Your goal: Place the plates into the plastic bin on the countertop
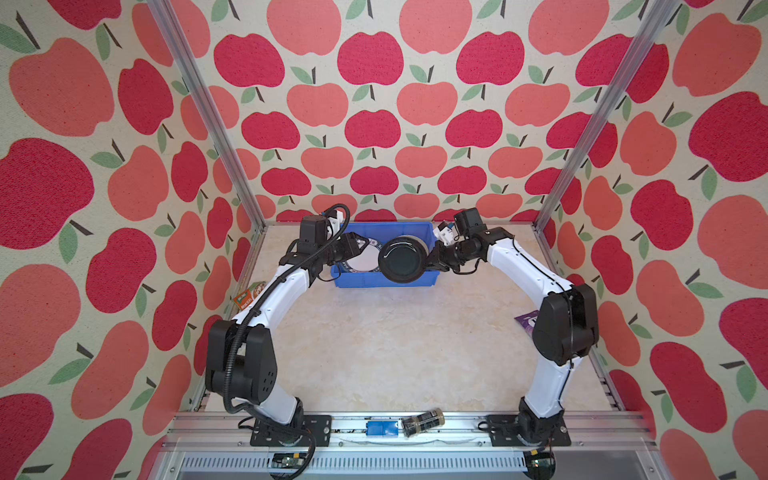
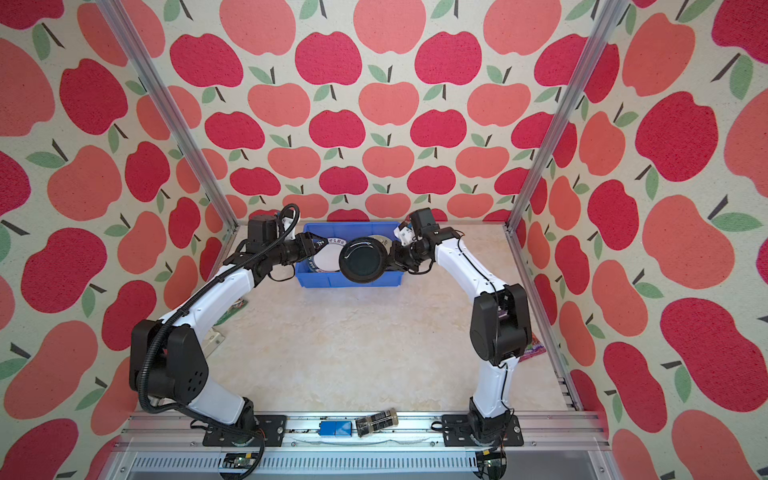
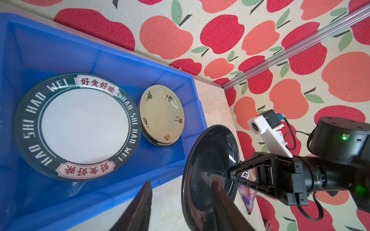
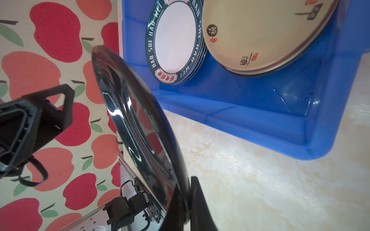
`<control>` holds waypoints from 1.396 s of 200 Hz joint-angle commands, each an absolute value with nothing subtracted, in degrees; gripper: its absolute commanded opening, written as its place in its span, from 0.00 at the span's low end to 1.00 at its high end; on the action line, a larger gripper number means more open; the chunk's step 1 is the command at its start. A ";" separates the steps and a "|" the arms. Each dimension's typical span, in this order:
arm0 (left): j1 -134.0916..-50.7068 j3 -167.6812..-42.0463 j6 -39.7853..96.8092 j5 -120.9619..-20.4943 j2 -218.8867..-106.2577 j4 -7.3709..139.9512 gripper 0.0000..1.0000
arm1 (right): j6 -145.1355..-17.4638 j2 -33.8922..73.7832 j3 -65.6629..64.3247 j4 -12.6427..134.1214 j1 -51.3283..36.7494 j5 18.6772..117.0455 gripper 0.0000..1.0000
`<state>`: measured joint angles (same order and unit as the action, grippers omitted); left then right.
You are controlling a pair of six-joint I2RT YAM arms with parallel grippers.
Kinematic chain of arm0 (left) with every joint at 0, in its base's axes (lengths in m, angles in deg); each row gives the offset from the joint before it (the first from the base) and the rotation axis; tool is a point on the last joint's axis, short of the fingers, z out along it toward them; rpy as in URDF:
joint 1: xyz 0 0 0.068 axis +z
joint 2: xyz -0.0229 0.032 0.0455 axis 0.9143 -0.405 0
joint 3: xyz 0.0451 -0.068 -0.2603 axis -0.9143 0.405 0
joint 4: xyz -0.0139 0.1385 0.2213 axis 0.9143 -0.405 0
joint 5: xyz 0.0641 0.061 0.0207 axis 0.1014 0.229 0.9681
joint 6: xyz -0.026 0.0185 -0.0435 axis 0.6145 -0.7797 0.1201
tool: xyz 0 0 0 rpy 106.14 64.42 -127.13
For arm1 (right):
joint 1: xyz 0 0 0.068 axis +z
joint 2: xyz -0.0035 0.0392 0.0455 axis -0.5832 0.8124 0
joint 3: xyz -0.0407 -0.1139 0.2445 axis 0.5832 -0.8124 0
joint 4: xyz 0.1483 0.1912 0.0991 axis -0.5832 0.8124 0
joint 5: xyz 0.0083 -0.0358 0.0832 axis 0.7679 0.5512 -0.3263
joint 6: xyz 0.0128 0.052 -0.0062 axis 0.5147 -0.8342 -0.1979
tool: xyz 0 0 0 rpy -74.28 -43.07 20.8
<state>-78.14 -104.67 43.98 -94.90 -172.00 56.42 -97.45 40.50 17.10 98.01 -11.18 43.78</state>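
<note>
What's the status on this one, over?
Copy: right end effector shut on black plate rim; left end effector open, empty. Plate tilted above bin, not yet in. Lettered stack and cream stack inside; nothing blocking.

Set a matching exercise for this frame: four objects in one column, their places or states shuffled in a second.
Things:
A black plate
B lettered-rim plate
C cream plate
D dark jar

States:
1 lying on the front rail
2 in the blue bin, nearer the left arm
3 gripped at its rim by the right hand
4 in the blue bin, nearer the right arm

Pairs: A-3, B-2, C-4, D-1
</note>
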 commanded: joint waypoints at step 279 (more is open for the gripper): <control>-81.84 -116.99 48.31 -99.24 -189.77 61.65 0.00 | -108.61 43.57 14.20 80.82 -13.38 35.99 0.00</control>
